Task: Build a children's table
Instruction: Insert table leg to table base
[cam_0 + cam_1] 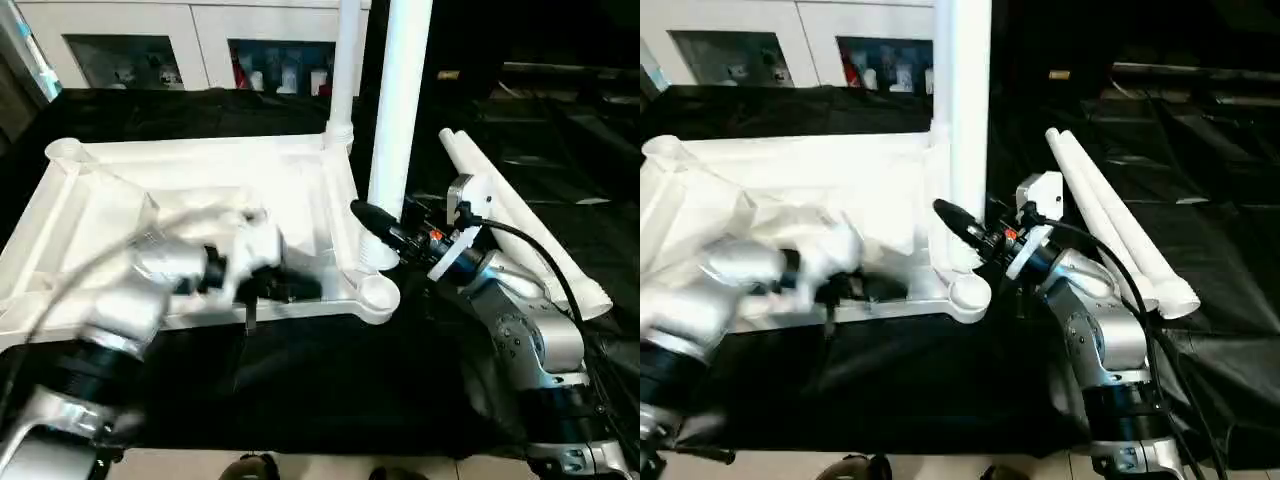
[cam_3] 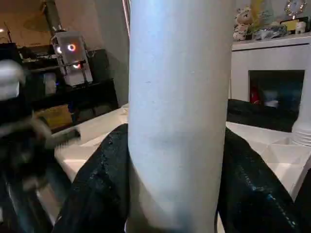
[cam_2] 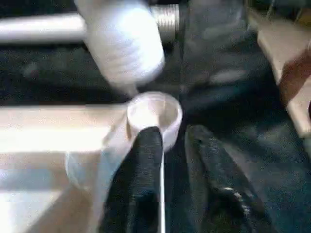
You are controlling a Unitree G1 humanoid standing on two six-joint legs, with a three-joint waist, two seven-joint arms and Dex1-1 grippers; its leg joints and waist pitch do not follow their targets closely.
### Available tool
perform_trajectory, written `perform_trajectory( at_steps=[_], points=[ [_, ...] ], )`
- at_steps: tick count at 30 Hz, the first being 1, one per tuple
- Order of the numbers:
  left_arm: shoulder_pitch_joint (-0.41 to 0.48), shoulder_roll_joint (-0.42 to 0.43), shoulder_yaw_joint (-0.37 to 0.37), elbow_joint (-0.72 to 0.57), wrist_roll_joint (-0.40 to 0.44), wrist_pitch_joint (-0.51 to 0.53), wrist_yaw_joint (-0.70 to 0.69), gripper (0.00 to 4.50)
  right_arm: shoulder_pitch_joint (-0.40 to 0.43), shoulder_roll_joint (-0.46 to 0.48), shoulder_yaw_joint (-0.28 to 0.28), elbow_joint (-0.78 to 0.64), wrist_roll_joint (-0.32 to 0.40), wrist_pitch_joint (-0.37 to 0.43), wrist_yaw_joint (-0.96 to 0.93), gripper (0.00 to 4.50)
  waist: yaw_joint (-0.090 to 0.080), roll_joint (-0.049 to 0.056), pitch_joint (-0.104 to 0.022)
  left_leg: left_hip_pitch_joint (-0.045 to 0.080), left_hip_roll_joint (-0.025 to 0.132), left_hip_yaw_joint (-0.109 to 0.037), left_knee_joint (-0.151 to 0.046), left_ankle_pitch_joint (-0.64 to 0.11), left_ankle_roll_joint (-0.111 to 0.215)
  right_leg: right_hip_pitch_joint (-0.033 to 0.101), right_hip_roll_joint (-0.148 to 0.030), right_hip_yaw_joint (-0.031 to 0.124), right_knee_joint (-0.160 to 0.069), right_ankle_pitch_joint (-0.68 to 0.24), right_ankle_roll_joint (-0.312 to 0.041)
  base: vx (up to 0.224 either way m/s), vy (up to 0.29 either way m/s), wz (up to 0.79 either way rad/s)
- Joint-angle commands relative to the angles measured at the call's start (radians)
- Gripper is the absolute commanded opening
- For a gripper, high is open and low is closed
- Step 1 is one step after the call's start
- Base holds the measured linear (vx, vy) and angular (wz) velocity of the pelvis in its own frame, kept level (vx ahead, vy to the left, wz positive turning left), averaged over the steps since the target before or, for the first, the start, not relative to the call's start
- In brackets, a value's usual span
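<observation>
- The tabletop (image 1: 200, 200) lies upside down on the black cloth (image 1: 300, 390).
- The right gripper (image 1: 385, 235) is clamped around an upright leg (image 1: 400, 110) near the front corner socket (image 1: 378, 292).
- The left gripper (image 3: 172, 145) hovers slightly open, holding nothing, beside that socket.
- Two spare legs (image 1: 520, 220) lie off to the right.

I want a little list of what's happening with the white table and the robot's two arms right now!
table top: white table top lies upside down on the black cloth
standing leg: far leg stands upright at the back corner
held leg: near leg is upright, its end by the near corner socket
spare legs: two spare legs lie on the cloth to the right
right tool: right tool is clamped around the near leg
left tool: left tool sits at the near corner socket, holding nothing
</observation>
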Motion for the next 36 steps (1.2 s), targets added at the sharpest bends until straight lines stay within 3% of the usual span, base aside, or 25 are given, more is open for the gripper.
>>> perform_trajectory(
  at_steps=[1,4,7,10,11,12,16,17,21,22,27,28,30,31,34,36],
  points=[
    [-0.053,-0.029,0.075,-0.011,-0.084,0.059,0.038,1.32,0.007,0.004,0.004,-0.029,0.023,0.013,0.014,1.88,0.002,0.006,-0.079,0.043,0.067,-0.032,-0.06,-0.117,0.045,0.042,-0.059,0.037,-0.044,0.009,-0.283,0.0,0.0,0.0],
    [-0.127,-0.11,0.148,0.035,-0.132,0.091,0.176,1.43,0.011,0.007,0.007,-0.04,0.032,0.028,0.021,1.88,0.006,0.007,-0.08,0.045,0.068,-0.032,-0.057,-0.171,0.019,0.041,-0.061,0.038,-0.048,-0.042,-0.28,0.0,0.0,0.0],
    [-0.18,-0.172,0.183,0.075,-0.181,0.137,0.244,1.83,0.01,0.005,0.011,-0.04,0.038,0.033,0.027,1.88,0.005,0.002,-0.08,0.037,0.067,-0.035,-0.057,-0.182,0.007,0.046,-0.062,0.038,-0.05,-0.072,-0.264,0.0,0.0,0.0],
    [-0.197,-0.214,0.18,0.08,-0.208,0.162,0.25,1.84,0.01,0.003,0.017,-0.044,0.043,0.041,0.037,1.88,0.006,-0.001,-0.087,0.033,0.064,-0.035,-0.05,-0.132,0.028,0.052,-0.064,0.038,-0.048,-0.037,-0.255,0.0,0.0,0.0],
    [-0.205,-0.241,0.175,0.077,-0.222,0.185,0.254,1.89,0.012,0.001,0.022,-0.048,0.045,0.046,0.042,1.88,0.008,-0.002,-0.091,0.032,0.063,-0.034,-0.045,-0.103,0.048,0.053,-0.063,0.038,-0.044,0.005,-0.263,0.0,0.0,0.0],
    [-0.206,-0.253,0.169,0.075,-0.226,0.192,0.253,2.23,0.013,0.001,0.024,-0.05,0.045,0.047,0.043,1.88,0.009,-0.003,-0.091,0.031,0.063,-0.035,-0.044,-0.092,0.055,0.053,-0.063,0.037,-0.042,0.017,-0.266,0.0,0.0,0.0],
    [-0.216,-0.285,0.146,0.098,-0.204,0.182,0.278,2.27,0.012,-0.002,0.023,-0.048,0.043,0.052,0.05,1.88,0.011,0.0,-0.096,0.03,0.063,-0.036,-0.038,-0.064,0.084,0.055,-0.062,0.034,-0.039,0.061,-0.273,0.0,0.0,0.0],
    [-0.219,-0.295,0.148,0.106,-0.209,0.173,0.287,2.64,0.012,-0.005,0.026,-0.049,0.042,0.057,0.052,1.88,0.012,-0.001,-0.096,0.028,0.063,-0.036,-0.037,-0.063,0.089,0.056,-0.062,0.033,-0.038,0.06,-0.274,0.0,0.0,0.0],
    [-0.226,-0.314,0.177,0.09,-0.267,0.211,0.288,2.78,0.013,-0.012,0.031,-0.051,0.04,0.064,0.053,1.88,0.013,-0.001,-0.095,0.029,0.064,-0.037,-0.037,-0.081,0.081,0.056,-0.062,0.032,-0.04,0.031,-0.279,0.0,0.0,0.0],
    [-0.227,-0.319,0.192,0.065,-0.309,0.262,0.271,2.94,0.014,-0.019,0.034,-0.047,0.037,0.067,0.057,1.88,0.012,0.001,-0.095,0.03,0.063,-0.035,-0.036,-0.09,0.072,0.055,-0.06,0.032,-0.038,0.019,-0.282,0.0,0.0,0.0],
    [-0.23,-0.315,0.186,0.065,-0.308,0.277,0.279,3.4,0.014,-0.033,0.044,-0.04,0.025,0.072,0.072,1.88,0.014,0.0,-0.092,0.031,0.065,-0.037,-0.038,-0.126,0.054,0.053,-0.06,0.033,-0.046,-0.052,-0.263,0.0,0.0,0.0],
    [-0.238,-0.318,0.195,0.076,-0.317,0.292,0.289,3.51,0.013,-0.038,0.051,-0.034,0.016,0.069,0.079,1.88,0.015,-0.005,-0.093,0.033,0.065,-0.036,-0.037,-0.138,0.044,0.053,-0.06,0.034,-0.047,-0.071,-0.256,0.0,0.0,0.0],
    [-0.244,-0.321,0.199,0.082,-0.321,0.303,0.299,3.55,0.012,-0.039,0.052,-0.03,0.014,0.067,0.08,1.88,0.019,-0.002,-0.092,0.032,0.064,-0.037,-0.037,-0.139,0.038,0.051,-0.061,0.035,-0.047,-0.08,-0.252,0.0,0.0,0.0],
    [-0.251,-0.317,0.196,0.085,-0.327,0.318,0.305,3.28,0.01,-0.04,0.052,-0.024,0.014,0.065,0.081,1.88,0.02,-0.002,-0.093,0.032,0.064,-0.037,-0.036,-0.138,0.036,0.052,-0.061,0.034,-0.046,-0.082,-0.25,0.0,0.0,0.0],
    [-0.248,-0.308,0.174,0.072,-0.32,0.334,0.3,3.19,0.007,-0.044,0.056,-0.018,0.01,0.062,0.086,1.88,0.025,-0.004,-0.095,0.03,0.063,-0.038,-0.035,-0.126,0.041,0.053,-0.061,0.035,-0.043,-0.069,-0.246,0.0,0.0,0.0],
    [-0.249,-0.308,0.161,0.069,-0.301,0.333,0.316,2.88,0.005,-0.047,0.058,-0.015,0.009,0.062,0.088,1.88,0.027,-0.004,-0.097,0.03,0.063,-0.038,-0.033,-0.109,0.048,0.052,-0.06,0.034,-0.041,-0.046,-0.246,0.0,0.0,0.0]
  ],
)
